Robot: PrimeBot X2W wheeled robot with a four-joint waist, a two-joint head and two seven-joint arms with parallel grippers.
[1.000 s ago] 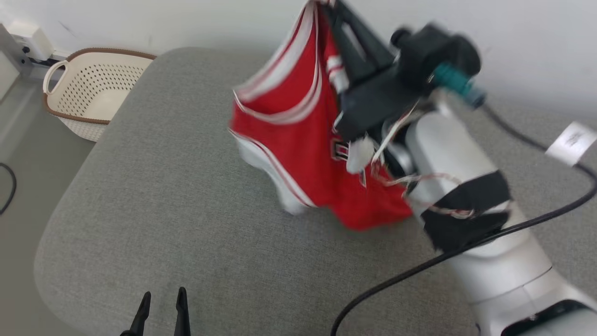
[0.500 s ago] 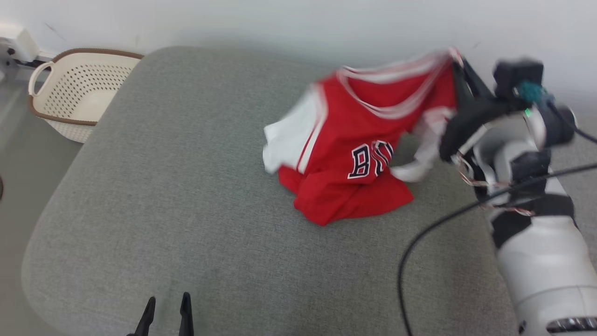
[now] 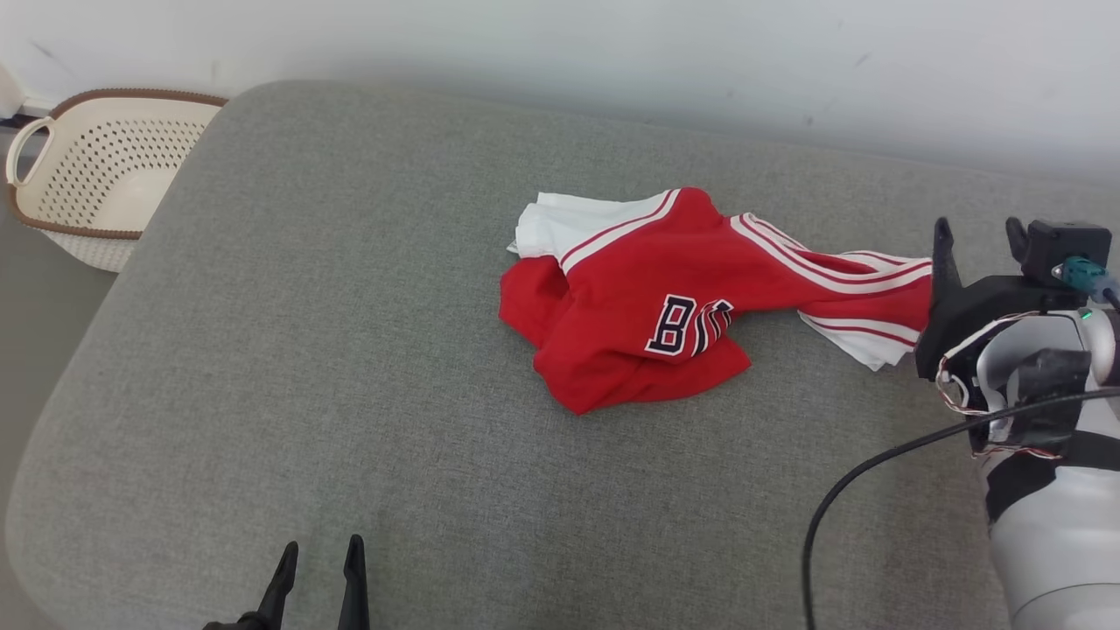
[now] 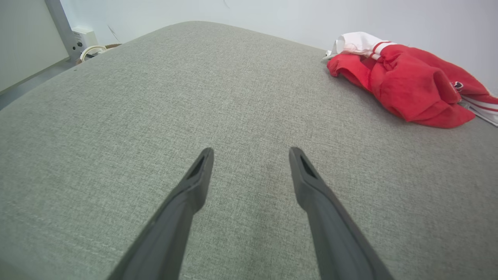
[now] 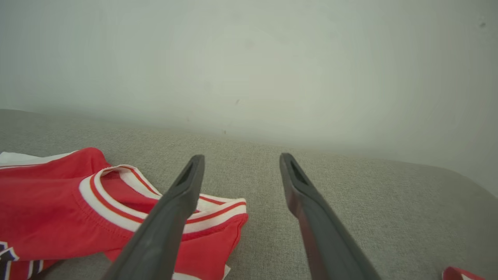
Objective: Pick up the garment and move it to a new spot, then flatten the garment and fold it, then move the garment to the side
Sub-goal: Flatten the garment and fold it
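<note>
The garment (image 3: pixel 682 302), a red jersey with white trim and dark lettering, lies crumpled on the grey cushion (image 3: pixel 350 350), right of centre. Its striped end stretches toward my right gripper (image 3: pixel 978 229), which stands open at the right edge with nothing between its fingers. In the right wrist view the right gripper (image 5: pixel 241 159) hovers above the jersey's collar (image 5: pixel 116 194), apart from it. My left gripper (image 3: pixel 319 553) is open at the lower left, far from the garment (image 4: pixel 404 85); the left wrist view has the left gripper (image 4: pixel 251 153) over bare cushion.
A cream perforated basket (image 3: pixel 87 188) sits on the floor past the cushion's far left corner. A pale wall (image 3: pixel 612 52) runs behind the cushion. A black cable (image 3: pixel 875 472) loops from my right arm over the cushion's right side.
The right gripper carried the hanging jersey to the right, lowered it and opened, letting it go; the jersey now lies on the cushion. The head camera has also shifted. The left gripper stayed open.
</note>
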